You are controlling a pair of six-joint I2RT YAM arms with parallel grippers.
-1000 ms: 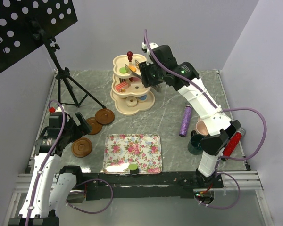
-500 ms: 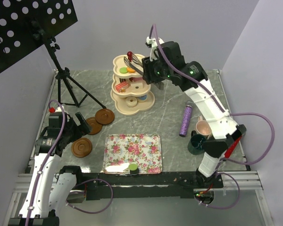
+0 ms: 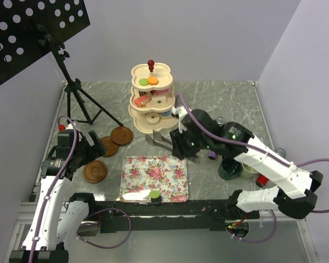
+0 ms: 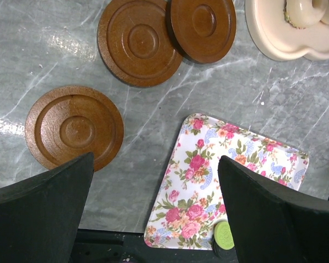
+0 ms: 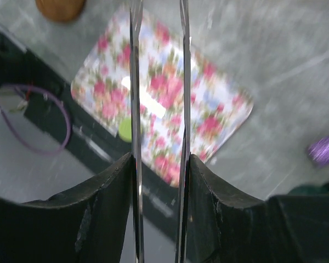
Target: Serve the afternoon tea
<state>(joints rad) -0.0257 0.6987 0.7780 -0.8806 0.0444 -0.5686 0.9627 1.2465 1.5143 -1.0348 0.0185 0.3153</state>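
Comparing against the overhead frame one second back: the right arm has left the top of the cream three-tier stand [image 3: 140,123] and now sits low at frame centre, between the stand and the floral tray [image 3: 132,181], just above the tray's upper edge in the picture. The right hand [image 3: 167,143] is partly closed, fingers pressed onto a pair of thin metal tongs [image 3: 155,139]. The wrist view shows the two blades running parallel with a gap between them and the tray blurred beneath. I cannot tell whether anything is caught at the tips.

The stand, upper centre, is now unobstructed: green macaron [image 3: 143,82] and orange macaron [image 3: 153,81] on the top tier, doughnut [image 3: 151,118] on the bottom tier.

The left hand [image 3: 90,152] is unchanged at lower left, spread fully wide and holding nothing, above the surface [image 3: 208,104].

The saucers have not moved: one brown saucer [image 3: 95,171] lies alone left of the tray, with two more saucers [image 3: 122,135] overlapping above it.

The dark teal mug [image 3: 229,169], lower right, is partly covered by the right arm.
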